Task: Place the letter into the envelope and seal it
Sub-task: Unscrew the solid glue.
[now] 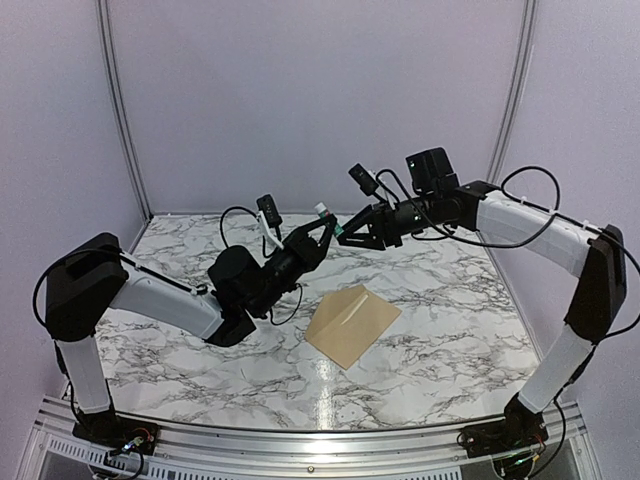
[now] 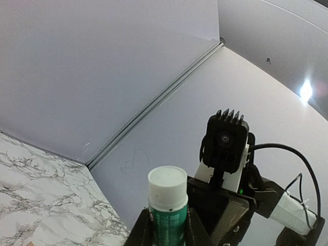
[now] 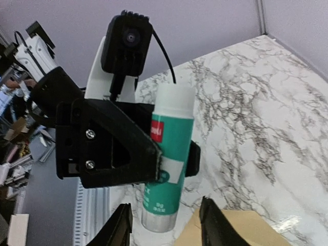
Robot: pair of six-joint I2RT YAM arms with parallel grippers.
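envelope (image 1: 352,325): plain tan-brown | glue stick (image 3: 177,136): green body, white cap, small red label patch | table (image 1: 450,300): white marble, grey veining | walls (image 1: 320,100): pale grey

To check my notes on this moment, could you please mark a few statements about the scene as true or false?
1. The left gripper holds a glue stick. True.
2. The envelope is lifted into the air. False: it lies flat on the table.
3. The right gripper has its jaws shut. False: they stand apart.
4. The glue stick is green and white. True.
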